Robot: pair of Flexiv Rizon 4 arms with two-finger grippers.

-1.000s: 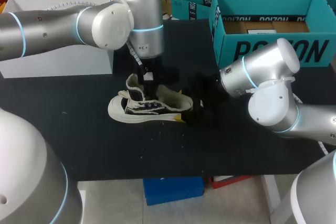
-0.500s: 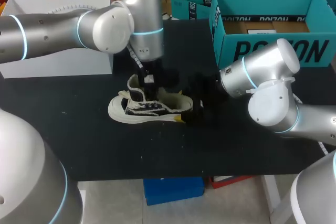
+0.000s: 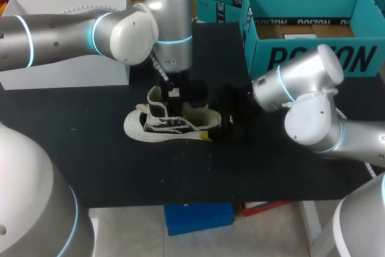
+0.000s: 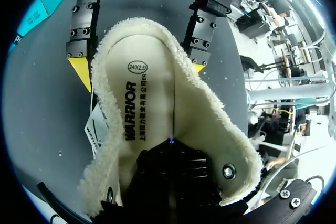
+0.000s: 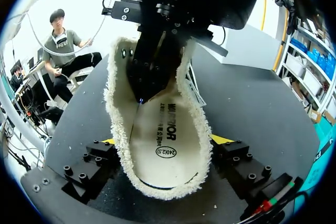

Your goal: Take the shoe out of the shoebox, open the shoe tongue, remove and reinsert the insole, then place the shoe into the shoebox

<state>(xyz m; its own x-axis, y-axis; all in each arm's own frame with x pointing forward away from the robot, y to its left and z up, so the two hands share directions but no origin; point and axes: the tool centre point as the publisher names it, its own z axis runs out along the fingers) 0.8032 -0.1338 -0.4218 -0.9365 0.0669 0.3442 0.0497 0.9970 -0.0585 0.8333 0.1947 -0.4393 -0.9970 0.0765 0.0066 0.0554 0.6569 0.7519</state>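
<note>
Currently, right fingers (image 5: 167, 140): spread wide, one yellow tip on each side of the shoe's (image 5: 113, 114) heel. Both press against the fleecy collar, so the heel is clamped between them. The left wrist view shows the same hold from the other end, with the right fingers (image 4: 139, 70) flanking the heel and the collar bulging over one tip.

Left fingers (image 4: 173, 174): sunk into the shoe's mouth ahead of the heel, down toward the insole (image 4: 152, 98). The tips are hidden among the black parts, but they are shut; I cannot tell whether they are gripping anything thin. From the right wrist view the left fingers (image 5: 152, 66) come down as a dark wedge to the insole (image 5: 163, 150) near its middle.

Shoe (image 3: 165, 126): black and white sneaker with cream fleece lining. It stands on its sole on the desk (image 3: 120, 161), toe toward the left arm's side and heel toward the right arm's. The tongue is pulled up and forward. The insole lies flat inside, printed side up. A white paper tag (image 4: 94, 129) lies against the shoe's side.

Left arm (image 3: 120, 31) comes in over the desk and drops onto the shoe from above. Right arm (image 3: 307, 100) is low at the heel end.

Shoebox (image 3: 313, 58): teal, open, at the far right of the desk, well apart from the shoe. White box (image 3: 66, 70) at the far left.
</note>
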